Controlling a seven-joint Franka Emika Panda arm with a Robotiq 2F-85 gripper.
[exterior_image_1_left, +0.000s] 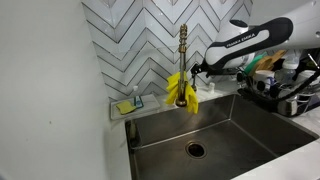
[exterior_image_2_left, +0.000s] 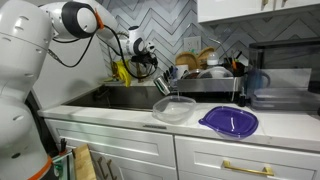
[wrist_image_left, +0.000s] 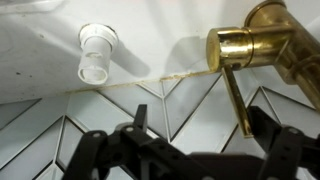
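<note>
My gripper (wrist_image_left: 203, 128) is open and empty. In the wrist view the thin brass lever (wrist_image_left: 233, 95) of the brass faucet (wrist_image_left: 252, 42) hangs between my two black fingers, close to the right-hand one, with chevron tiles behind it. In an exterior view the gripper (exterior_image_1_left: 200, 72) is beside the upright brass faucet (exterior_image_1_left: 183, 50), above the sink (exterior_image_1_left: 215, 135). A yellow rubber glove (exterior_image_1_left: 181, 88) is draped over the faucet's lower part. In an exterior view the gripper (exterior_image_2_left: 150, 62) is at the backsplash behind the sink.
A soap dish with a yellow sponge (exterior_image_1_left: 128, 105) sits on the ledge. A loaded dish rack (exterior_image_1_left: 285, 85) stands beside the sink and also shows in an exterior view (exterior_image_2_left: 205, 72). A clear bowl (exterior_image_2_left: 173, 109) and a purple lid (exterior_image_2_left: 229, 121) lie on the counter. A white cylinder (wrist_image_left: 96, 52) stands near the faucet.
</note>
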